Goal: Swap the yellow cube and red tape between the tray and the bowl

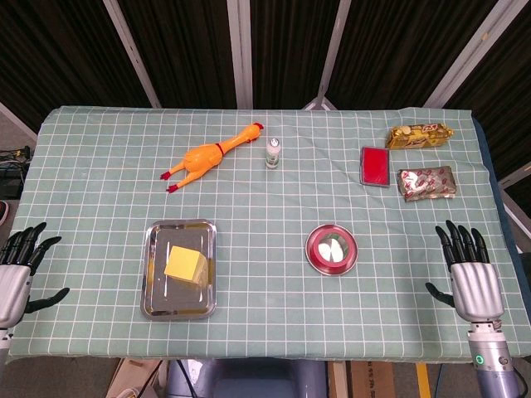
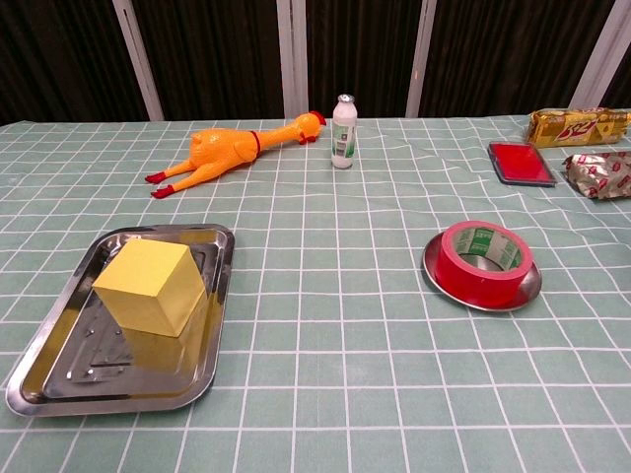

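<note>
A yellow cube point(image 1: 186, 265) point(image 2: 151, 286) sits inside the steel tray point(image 1: 158, 290) point(image 2: 59, 379) on the left half of the table. The red tape roll point(image 1: 332, 247) point(image 2: 481, 261) lies flat in the small steel bowl point(image 1: 313, 262) point(image 2: 521, 292) to the right of centre. My left hand point(image 1: 18, 269) hovers at the table's left front edge, fingers spread, holding nothing. Well right of the bowl, my right hand point(image 1: 471, 269) is near the front right edge, fingers apart and empty. Neither hand shows in the chest view.
A rubber chicken point(image 1: 209, 156) point(image 2: 232, 150) and a small white bottle point(image 1: 272, 152) point(image 2: 343, 118) lie at the back centre. A red flat box point(image 1: 375, 166) point(image 2: 521, 162) and two foil snack packs point(image 1: 421, 135) point(image 1: 426, 183) sit at the back right.
</note>
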Robot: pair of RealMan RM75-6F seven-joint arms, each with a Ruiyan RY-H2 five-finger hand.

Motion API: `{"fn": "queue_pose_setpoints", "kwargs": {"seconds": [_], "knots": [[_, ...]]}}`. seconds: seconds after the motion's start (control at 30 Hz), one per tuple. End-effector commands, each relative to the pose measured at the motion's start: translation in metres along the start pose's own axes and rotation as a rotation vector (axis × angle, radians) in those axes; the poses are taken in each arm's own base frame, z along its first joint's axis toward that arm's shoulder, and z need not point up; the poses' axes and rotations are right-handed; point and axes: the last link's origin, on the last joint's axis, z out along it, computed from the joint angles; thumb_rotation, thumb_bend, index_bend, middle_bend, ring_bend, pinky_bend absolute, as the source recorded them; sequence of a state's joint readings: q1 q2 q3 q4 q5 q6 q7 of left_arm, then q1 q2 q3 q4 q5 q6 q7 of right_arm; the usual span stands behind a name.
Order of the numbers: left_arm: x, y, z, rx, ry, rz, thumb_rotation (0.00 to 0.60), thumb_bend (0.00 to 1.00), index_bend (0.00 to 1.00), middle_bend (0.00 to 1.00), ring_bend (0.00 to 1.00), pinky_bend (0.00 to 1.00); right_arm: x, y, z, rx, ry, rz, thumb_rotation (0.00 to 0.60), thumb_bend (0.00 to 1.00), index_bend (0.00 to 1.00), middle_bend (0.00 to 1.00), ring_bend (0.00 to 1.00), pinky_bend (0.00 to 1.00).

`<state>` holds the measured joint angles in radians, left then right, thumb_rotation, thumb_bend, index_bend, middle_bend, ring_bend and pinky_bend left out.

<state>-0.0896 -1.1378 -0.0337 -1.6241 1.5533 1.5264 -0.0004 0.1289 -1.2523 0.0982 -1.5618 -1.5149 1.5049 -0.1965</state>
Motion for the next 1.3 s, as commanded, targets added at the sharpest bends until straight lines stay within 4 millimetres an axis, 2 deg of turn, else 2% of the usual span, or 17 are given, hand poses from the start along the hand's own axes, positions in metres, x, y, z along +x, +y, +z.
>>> {"fn": "queue_pose_setpoints", "kwargs": {"seconds": [0.03,0.6,0.77,1.03,1.13,1.3], "knots": [[0.000,0.000,0.001,-0.004,-0.002,0.001,0.600,0.00,0.19,0.00,0.00,0.00,-0.001,0.000,0.000,0.000,-0.004,-0.003,0.600,0.03,0.00,0.00,0.00,0.00],[0.001,-0.001,0.001,-0.008,-0.010,-0.020,0.600,0.00,0.19,0.00,0.00,0.00,-0.001,-0.004,-0.004,0.018,-0.026,0.019,0.600,0.03,0.00,0.00,0.00,0.00],[-0.003,0.004,0.005,-0.036,-0.029,-0.022,0.600,0.00,0.18,0.00,0.00,0.00,-0.002,-0.004,-0.004,0.022,-0.034,0.027,0.600,0.03,0.00,0.00,0.00,0.00],[-0.007,0.028,0.036,-0.135,-0.145,-0.013,0.600,0.00,0.16,0.00,0.00,0.00,-0.004,-0.004,-0.003,0.014,-0.043,0.033,0.600,0.03,0.00,0.00,0.00,0.00],[-0.016,0.051,0.055,-0.197,-0.231,0.012,0.600,0.00,0.15,0.00,0.00,0.00,-0.006,-0.004,-0.003,0.011,-0.051,0.030,0.600,0.03,0.00,0.00,0.00,0.00],[-0.027,0.069,0.074,-0.201,-0.298,0.026,0.600,0.00,0.15,0.00,0.00,0.00,-0.005,-0.003,-0.003,0.003,-0.049,0.032,0.600,0.03,0.00,0.00,0.00,0.00]]}}
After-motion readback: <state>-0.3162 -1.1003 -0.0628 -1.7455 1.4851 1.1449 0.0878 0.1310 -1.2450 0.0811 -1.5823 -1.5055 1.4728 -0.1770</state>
